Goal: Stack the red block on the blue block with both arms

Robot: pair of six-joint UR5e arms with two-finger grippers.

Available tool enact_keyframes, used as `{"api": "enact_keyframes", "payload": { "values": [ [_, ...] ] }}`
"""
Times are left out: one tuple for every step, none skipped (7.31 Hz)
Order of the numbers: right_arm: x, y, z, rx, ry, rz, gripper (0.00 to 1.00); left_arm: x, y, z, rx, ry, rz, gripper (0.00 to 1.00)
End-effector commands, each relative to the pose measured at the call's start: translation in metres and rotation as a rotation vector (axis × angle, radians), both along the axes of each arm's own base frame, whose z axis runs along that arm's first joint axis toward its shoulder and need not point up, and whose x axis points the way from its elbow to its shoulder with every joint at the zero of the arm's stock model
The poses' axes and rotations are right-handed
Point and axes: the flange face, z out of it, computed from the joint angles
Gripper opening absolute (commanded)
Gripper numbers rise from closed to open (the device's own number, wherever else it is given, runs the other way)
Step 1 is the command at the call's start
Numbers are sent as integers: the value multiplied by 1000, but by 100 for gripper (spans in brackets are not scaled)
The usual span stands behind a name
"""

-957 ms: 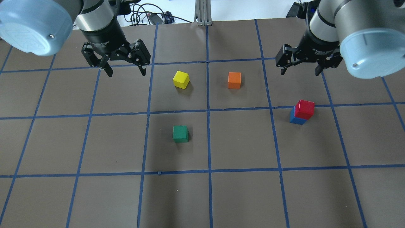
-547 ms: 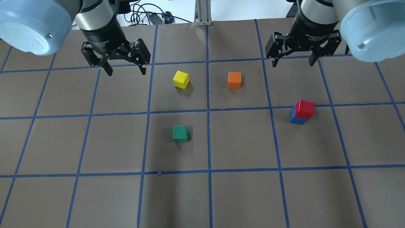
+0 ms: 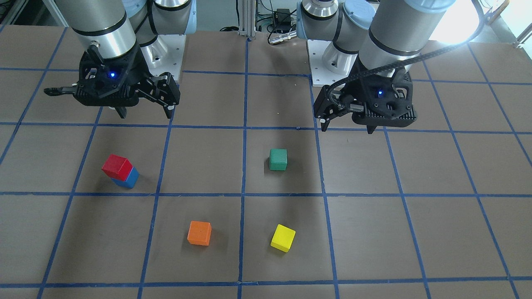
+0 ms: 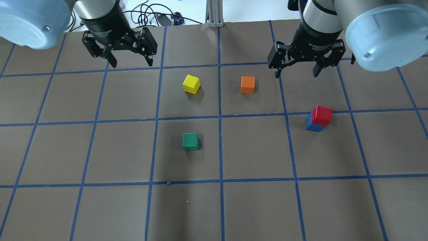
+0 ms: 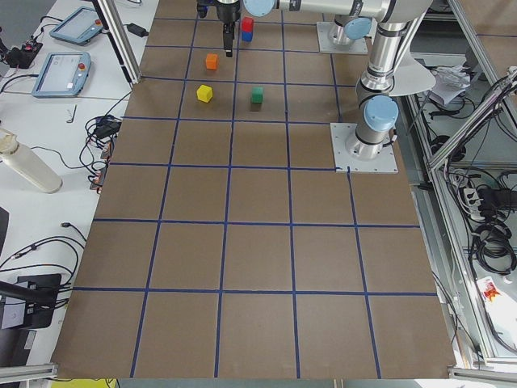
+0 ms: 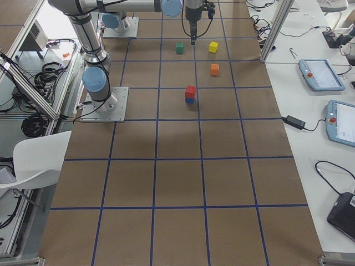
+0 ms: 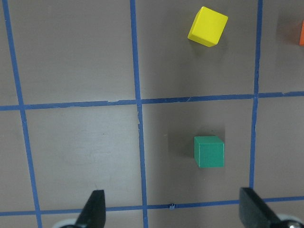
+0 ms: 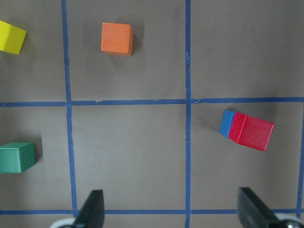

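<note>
The red block (image 4: 322,115) sits on top of the blue block (image 4: 313,125), slightly skewed, on the table's right side; the stack also shows in the front view (image 3: 116,166) and the right wrist view (image 8: 251,132). My right gripper (image 4: 295,71) is open and empty, raised well behind the stack, apart from it. My left gripper (image 4: 131,62) is open and empty, raised at the far left. In the front view the right gripper (image 3: 144,113) is on the left and the left gripper (image 3: 348,127) on the right.
A yellow cube (image 4: 191,83), an orange cube (image 4: 247,84) and a green cube (image 4: 191,141) lie apart on the brown mat (image 4: 254,207) with blue tape grid lines. Cables and a metal post (image 4: 214,13) stand beyond the far edge.
My right gripper has moved away from the stack, back and leftward. My left gripper has drawn back toward the far edge. The blocks have not moved.
</note>
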Motion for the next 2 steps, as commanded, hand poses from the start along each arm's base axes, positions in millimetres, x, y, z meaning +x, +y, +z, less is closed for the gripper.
{"api": "enact_keyframes", "payload": {
  "values": [
    [2,0,1,2,-3,-5,100,0,6,-4,14,-1,-1,100],
    [0,-2,4,-6,-3,-8,100,0,7,-6,16,-1,-2,100]
  ]
}}
